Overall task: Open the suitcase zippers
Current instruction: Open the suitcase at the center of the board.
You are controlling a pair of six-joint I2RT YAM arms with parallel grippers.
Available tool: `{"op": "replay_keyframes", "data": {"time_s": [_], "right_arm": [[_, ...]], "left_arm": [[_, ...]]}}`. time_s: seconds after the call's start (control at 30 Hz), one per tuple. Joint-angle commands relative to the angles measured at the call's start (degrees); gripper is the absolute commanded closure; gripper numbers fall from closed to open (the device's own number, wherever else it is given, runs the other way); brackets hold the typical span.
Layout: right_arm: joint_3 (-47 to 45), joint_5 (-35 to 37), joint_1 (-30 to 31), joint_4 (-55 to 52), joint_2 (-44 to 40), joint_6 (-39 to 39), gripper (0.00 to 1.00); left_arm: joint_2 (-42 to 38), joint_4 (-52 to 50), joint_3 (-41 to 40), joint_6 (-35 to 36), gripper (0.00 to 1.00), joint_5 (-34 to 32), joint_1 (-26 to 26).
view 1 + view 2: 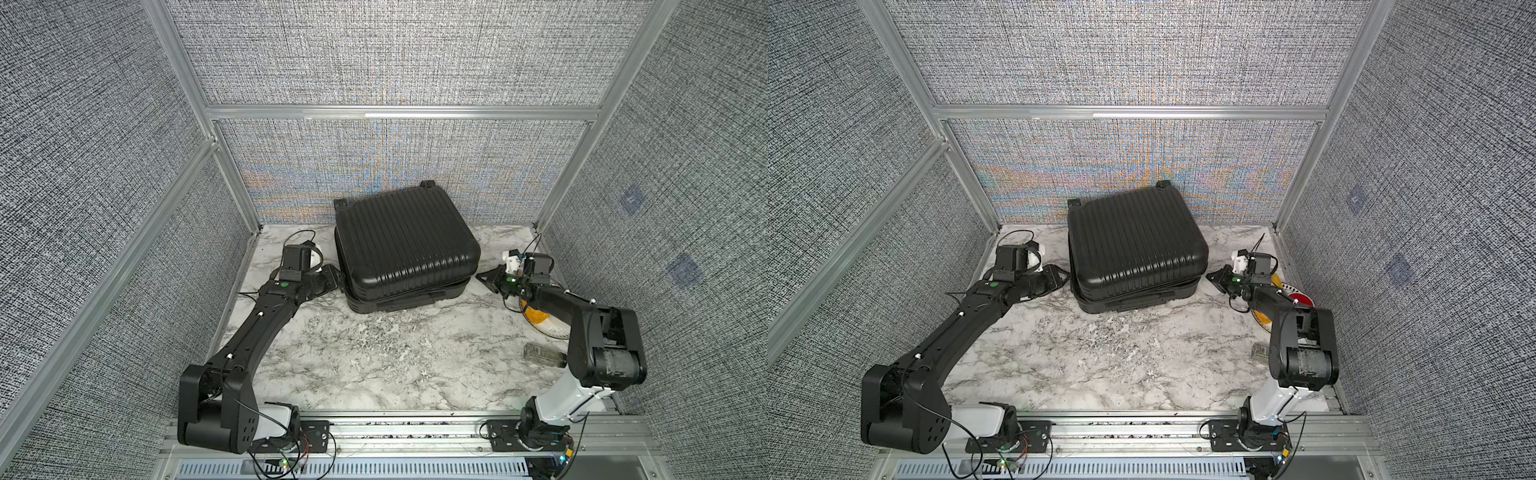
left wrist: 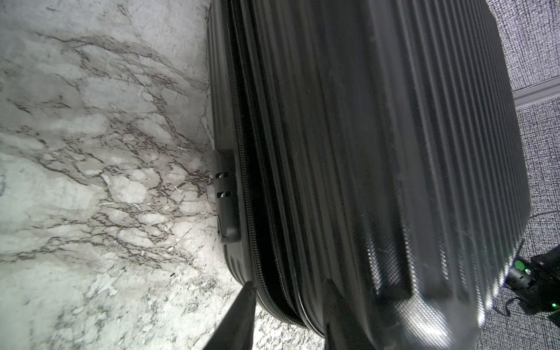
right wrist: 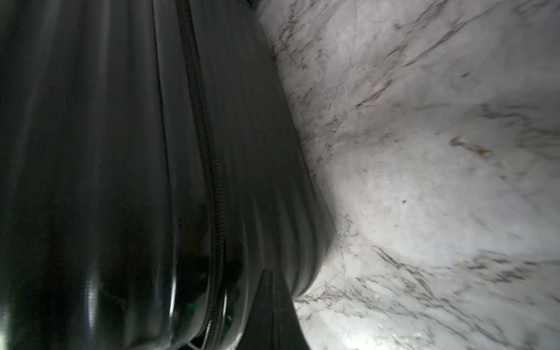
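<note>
The black ribbed suitcase (image 1: 405, 245) (image 1: 1138, 245) lies flat at the back of the marble table, its upper shell sitting slightly askew over the lower one. In the left wrist view the zippers (image 2: 247, 197) run along the seam, their two rows parted by a dark gap. My left gripper (image 1: 337, 277) (image 2: 289, 283) is open at the case's front left corner, its fingers apart. In the right wrist view the zipper track (image 3: 209, 151) looks joined. My right gripper (image 1: 483, 276) (image 3: 269, 274) is shut beside the front right corner, with nothing visible between its fingers.
A black lock block (image 2: 225, 197) sits on the lower shell's side. Under the right arm lie a plate (image 1: 548, 328) with something orange on it and a clear bottle (image 1: 544, 355) on its side. Fabric walls close in the back and both sides.
</note>
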Motion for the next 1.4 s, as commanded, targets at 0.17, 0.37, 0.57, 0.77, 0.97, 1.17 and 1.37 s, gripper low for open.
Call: {"op": "replay_keyframes", "data": {"time_s": [0.17,0.37,0.57,0.77,0.97,1.17,1.37], "right_arm": [[-7.37,-17.61,0.16,38.89,1.17,17.18,1.00],[-11.44,-21.57,1.85,67.54,2.73,34.62,1.00],[-6.20,-19.83,4.60,65.03,1.02,35.51,1.00],[3.96,-14.94,5.96,44.64,-3.01,25.02,1.00],[13.96,-13.33,6.37,32.83,-0.39,20.40,1.00],[19.70,-11.76,6.61,23.04,1.80,14.46,1.00],[14.71,2.30,6.18,5.47,-5.06,0.48,0.74]], "left_arm": [[-0.54,-0.44,-0.83,0.92,0.61,0.39,-0.02],[-4.21,2.76,-3.95,-0.06,0.61,-1.12,0.07],[-19.36,11.46,-15.70,0.34,0.62,-1.75,-1.24],[-24.54,21.77,-21.43,2.91,0.53,-3.03,-8.11],[-12.82,25.97,-12.26,5.51,0.44,-7.37,-8.49],[-0.85,23.05,2.52,7.14,0.32,-15.66,-8.40],[5.30,22.86,10.97,9.06,0.32,-17.82,-7.97]]}}
